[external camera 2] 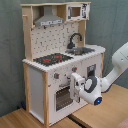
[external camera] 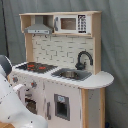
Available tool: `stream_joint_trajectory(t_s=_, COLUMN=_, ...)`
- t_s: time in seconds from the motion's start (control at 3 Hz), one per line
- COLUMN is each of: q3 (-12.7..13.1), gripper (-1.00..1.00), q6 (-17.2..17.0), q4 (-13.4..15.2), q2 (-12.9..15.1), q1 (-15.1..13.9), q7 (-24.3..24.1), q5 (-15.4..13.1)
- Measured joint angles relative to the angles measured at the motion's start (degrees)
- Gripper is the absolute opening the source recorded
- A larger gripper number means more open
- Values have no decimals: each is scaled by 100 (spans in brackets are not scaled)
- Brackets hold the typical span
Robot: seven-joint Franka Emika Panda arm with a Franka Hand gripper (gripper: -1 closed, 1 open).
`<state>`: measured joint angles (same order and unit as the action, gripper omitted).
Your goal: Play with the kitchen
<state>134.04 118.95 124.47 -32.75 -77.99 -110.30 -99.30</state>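
The kitchen (external camera: 97,80) is a tall white and light-wood toy unit, seen in both exterior views. It has a black-red stovetop (external camera: 36,66), a black faucet (external camera: 84,59) over a sink (external camera: 70,74), and a grey hood (external camera: 39,29). In the second exterior view my gripper (external camera 2: 75,84) is right up against the kitchen (external camera 2: 37,85) front, just under the knobs (external camera 2: 56,76) and at the top right of the windowed oven door (external camera 2: 62,99). My white arm (external camera: 12,105) hides the oven in the first exterior view.
A toy microwave (external camera: 72,23) sits in the upper shelf beside the hood. A grey curtain (external camera 2: 10,50) hangs behind the unit. The kitchen stands on light wooden boards (external camera 2: 112,112), and my arm (external camera 2: 117,62) reaches in from the second exterior view's right.
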Motion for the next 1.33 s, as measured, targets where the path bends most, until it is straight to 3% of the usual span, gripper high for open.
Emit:
stream_joint_trajectory(t_s=0.33, q3=0, gripper=-100, q6=-4, q4=2, q2=0, q1=0, q7=0, q5=7)
stream_joint_trajectory(t_s=0.67, q3=144, gripper=-100, q6=-512, q4=136, q2=163, q1=165, q7=66, q5=374)
stream_joint_trajectory(t_s=1.33, q3=286, gripper=-100, q6=-995, q4=129, q2=206, q1=690, q7=332, q5=1221)
